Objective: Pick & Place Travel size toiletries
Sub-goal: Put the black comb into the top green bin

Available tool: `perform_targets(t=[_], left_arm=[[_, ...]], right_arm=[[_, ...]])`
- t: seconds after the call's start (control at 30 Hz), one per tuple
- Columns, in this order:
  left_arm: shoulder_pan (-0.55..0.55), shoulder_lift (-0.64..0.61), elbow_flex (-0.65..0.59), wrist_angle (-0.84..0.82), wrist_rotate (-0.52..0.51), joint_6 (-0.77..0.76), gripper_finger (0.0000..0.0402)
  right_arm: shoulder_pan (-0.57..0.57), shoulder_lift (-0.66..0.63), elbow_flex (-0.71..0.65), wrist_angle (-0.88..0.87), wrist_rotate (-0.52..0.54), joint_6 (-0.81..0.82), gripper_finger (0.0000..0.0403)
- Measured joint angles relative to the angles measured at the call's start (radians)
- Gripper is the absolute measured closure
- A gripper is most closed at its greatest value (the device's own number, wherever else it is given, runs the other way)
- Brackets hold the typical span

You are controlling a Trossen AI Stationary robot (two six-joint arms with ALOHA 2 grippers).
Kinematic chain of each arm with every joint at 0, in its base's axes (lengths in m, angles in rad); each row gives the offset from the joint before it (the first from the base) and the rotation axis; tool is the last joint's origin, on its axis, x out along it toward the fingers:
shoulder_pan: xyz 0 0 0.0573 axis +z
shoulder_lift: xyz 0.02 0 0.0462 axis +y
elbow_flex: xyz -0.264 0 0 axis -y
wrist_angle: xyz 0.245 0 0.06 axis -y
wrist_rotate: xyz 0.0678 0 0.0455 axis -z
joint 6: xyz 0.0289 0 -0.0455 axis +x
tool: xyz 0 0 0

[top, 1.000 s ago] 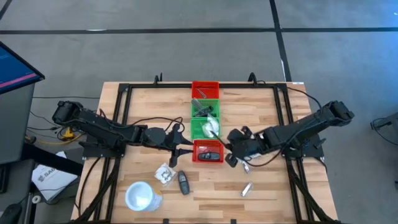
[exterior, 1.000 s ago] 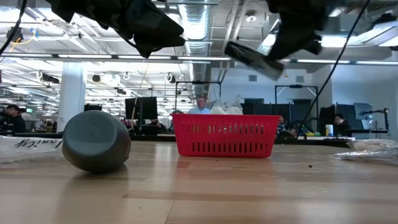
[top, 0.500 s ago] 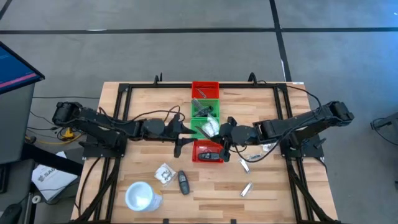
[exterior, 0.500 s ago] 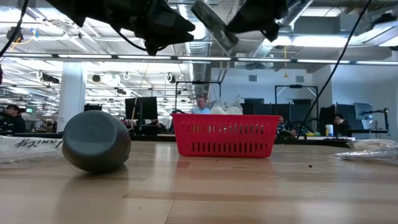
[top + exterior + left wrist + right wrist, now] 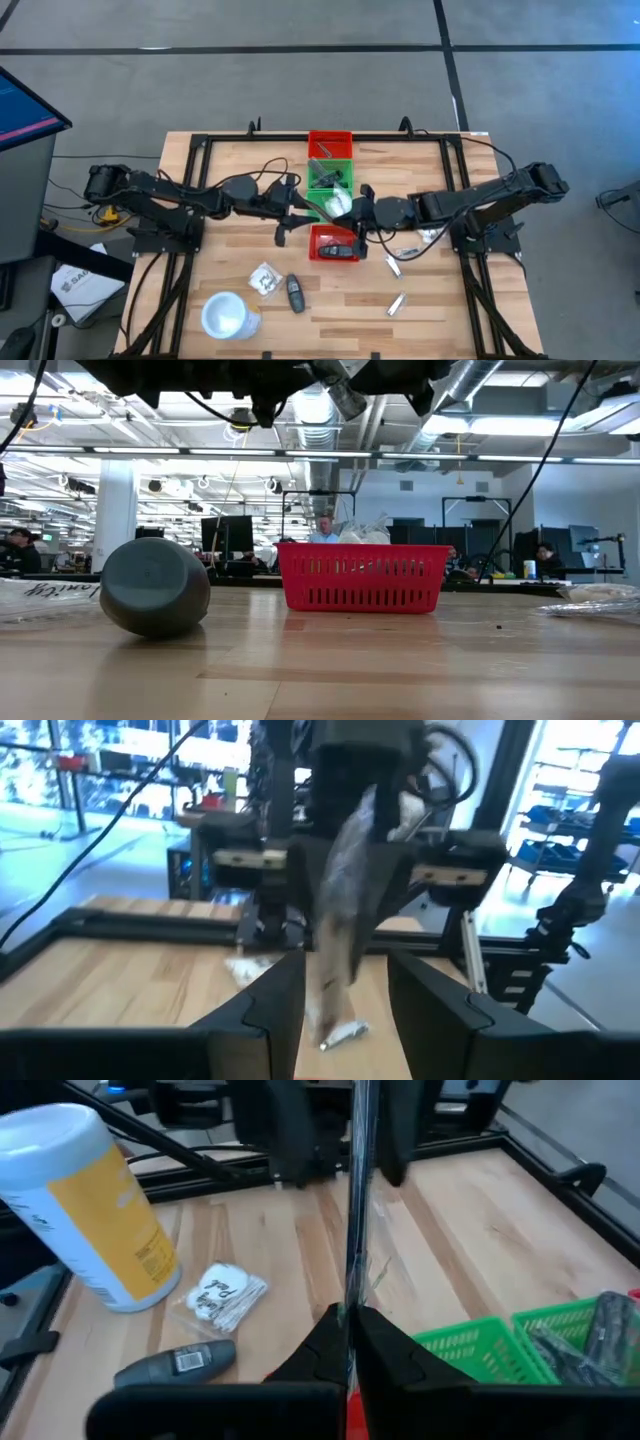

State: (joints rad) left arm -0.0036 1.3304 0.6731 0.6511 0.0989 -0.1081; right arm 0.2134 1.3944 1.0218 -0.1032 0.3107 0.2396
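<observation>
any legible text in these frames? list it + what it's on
None can be read with confidence.
Clear packet: handwritten-style dark script on its white contents, too blurred to read.
Yellow-and-white cup: small dark print down its side, too small to read.
Black oblong piece: pale sticker, unreadable.
Paper at the table's left edge: dark scrawl, unreadable.
Box on the floor left of the table: dark lettering, cut off and too small.

Over the last second the right gripper (image 5: 358,207), closed on a slim silver-grey tube (image 5: 353,1210), has swung in from the air beside the near red bin (image 5: 335,243) to above the green bin (image 5: 318,207), rising in the low view. The left gripper (image 5: 300,211) has also moved inward toward the bins, nearly meeting it.
</observation>
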Motion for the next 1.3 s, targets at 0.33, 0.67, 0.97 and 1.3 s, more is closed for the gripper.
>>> perform_targets(t=[0.33, 0.67, 0.97, 1.3], left_arm=[[0.000, 0.000, 0.000, 0.022, 0.005, 0.065, 0.0331], [0.000, 0.000, 0.000, 0.028, 0.004, 0.090, 0.0398], [0.044, 0.001, 0.000, 0.024, -0.001, 0.082, 0.0400], [0.144, 0.012, 0.000, -0.016, -0.086, 0.053, 0.0401]], right_arm=[[-0.003, 0.001, 0.000, 0.010, -0.023, -0.008, 0.0403], [-0.007, 0.001, 0.000, 0.004, -0.025, -0.009, 0.0403], [-0.031, 0.002, 0.000, -0.107, -0.014, -0.003, 0.0353], [-0.099, -0.001, 0.000, -0.300, 0.010, 0.099, 0.0305]])
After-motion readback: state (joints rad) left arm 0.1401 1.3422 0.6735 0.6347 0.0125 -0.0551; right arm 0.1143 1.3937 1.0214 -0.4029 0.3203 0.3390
